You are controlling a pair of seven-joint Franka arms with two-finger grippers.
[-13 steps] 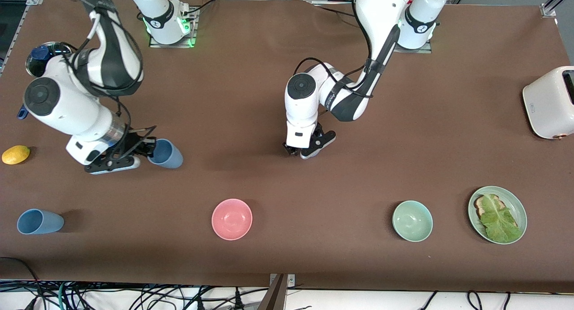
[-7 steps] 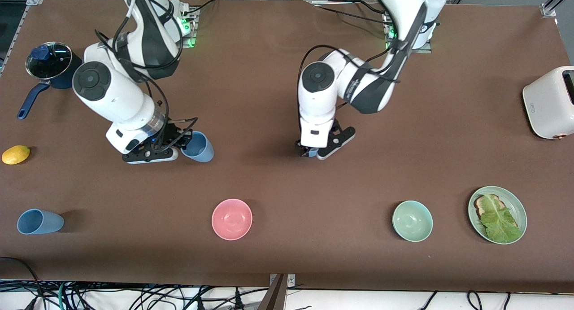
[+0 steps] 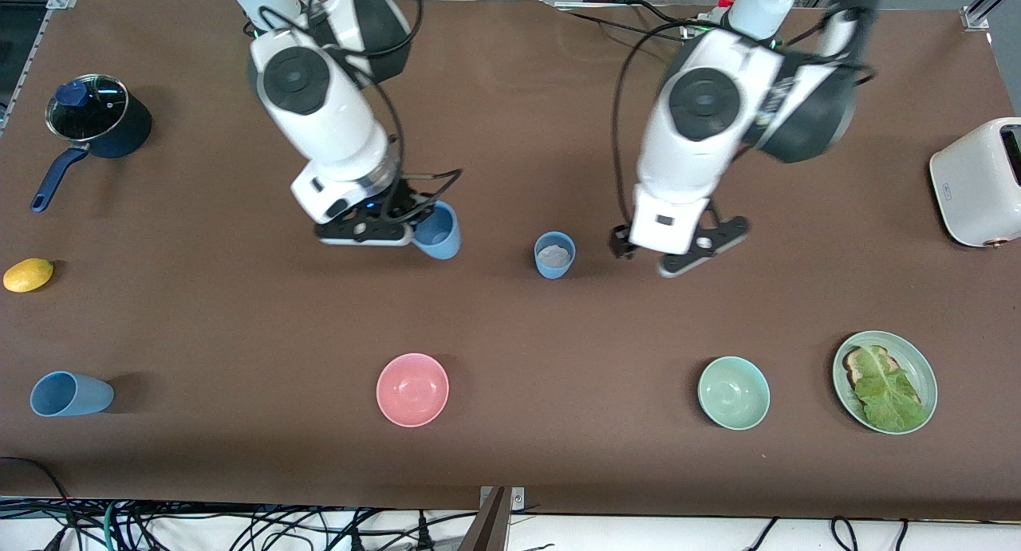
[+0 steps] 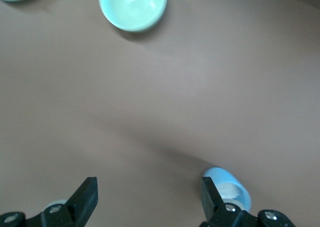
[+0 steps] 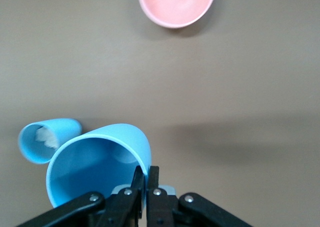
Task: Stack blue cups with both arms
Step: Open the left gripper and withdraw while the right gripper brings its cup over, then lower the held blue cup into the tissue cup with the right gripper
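Observation:
One blue cup stands upright mid-table with something pale inside; it also shows in the right wrist view and beside one finger in the left wrist view. My right gripper is shut on the rim of a second blue cup, held tilted above the table beside the standing cup; the right wrist view shows the pinch on its wall. My left gripper is open and empty, beside the standing cup toward the left arm's end. A third blue cup lies on its side near the front edge.
A pink bowl, a green bowl and a plate with toast and lettuce sit nearer the front camera. A lidded pot and a lemon are at the right arm's end, a white toaster at the left arm's end.
The right arm has carried its cup toward mid-table. The left gripper has moved off toward the left arm's end, leaving a cup standing uncovered on the table.

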